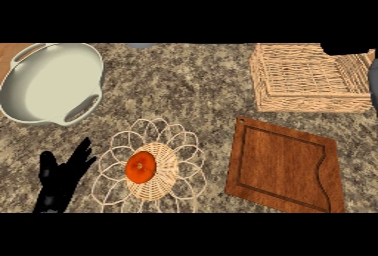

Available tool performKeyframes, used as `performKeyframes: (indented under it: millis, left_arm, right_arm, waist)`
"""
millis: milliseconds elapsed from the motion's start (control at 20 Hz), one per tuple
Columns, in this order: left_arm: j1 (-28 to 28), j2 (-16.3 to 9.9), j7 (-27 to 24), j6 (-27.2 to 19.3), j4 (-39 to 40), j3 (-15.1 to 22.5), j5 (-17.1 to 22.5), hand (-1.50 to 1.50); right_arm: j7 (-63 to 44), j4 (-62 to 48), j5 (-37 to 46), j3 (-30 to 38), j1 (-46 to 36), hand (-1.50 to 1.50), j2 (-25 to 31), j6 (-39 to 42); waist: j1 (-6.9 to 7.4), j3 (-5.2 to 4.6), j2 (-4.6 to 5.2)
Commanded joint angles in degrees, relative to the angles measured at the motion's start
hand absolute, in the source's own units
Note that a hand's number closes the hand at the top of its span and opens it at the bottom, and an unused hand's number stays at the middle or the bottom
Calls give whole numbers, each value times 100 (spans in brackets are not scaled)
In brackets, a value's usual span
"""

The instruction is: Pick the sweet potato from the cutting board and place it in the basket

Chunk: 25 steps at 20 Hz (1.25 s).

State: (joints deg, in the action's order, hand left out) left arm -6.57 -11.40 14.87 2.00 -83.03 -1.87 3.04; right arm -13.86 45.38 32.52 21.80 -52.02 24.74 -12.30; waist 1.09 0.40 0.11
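head view showed an orange rounded thing, not the sweet potato, lying in the woven middle of the wire holder near the front edge of the counter, left of centre. it sat inside the holder's looped wire rim, touching the wicker base, with no hand on it. the cutting board, toward the counter's front right corner, carried nothing, its grooved brown face bare. judged from how things lay, the placing could not be called done: the potato was off the board, but not seen in the basket.

the left hand stood just left of the holder near the front edge, fingers straight and spread upward, holding nothing, resting. at the far right corner a dark shape showed above the square wicker basket; it may have been the right hand, but i could not tell how it was set or whether it held anything. a white two-handled pot sat at the counter's back left corner, well apart from the holder.
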Motion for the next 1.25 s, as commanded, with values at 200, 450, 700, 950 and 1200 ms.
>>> performKeyframes:
  millis: [200,450,700,950,1200]
  left_arm:
    - [-187,155,87,-72,-11,167,-184,0]
    - [-234,49,28,146,144,-78,6,0]
    - [71,99,342,-27,195,-44,-140,0]
    - [-142,137,149,80,130,-30,-134,0]
    - [-127,238,2,-60,355,-35,-263,0]
  right_arm:
    - [1057,-1148,378,-162,50,-150,608,-116]
    - [1076,-852,144,-123,14,-150,708,60]
    - [1144,-876,-315,312,-90,-150,917,51]
    - [1119,-787,-692,676,259,-150,1235,80]
    - [1191,-761,-1090,1118,706,-150,1961,545]
  waist:
    - [48,-34,41]
    - [-44,-40,1]
    - [-95,-39,-8]
    - [-91,-39,-10]
    - [-156,-41,-19]
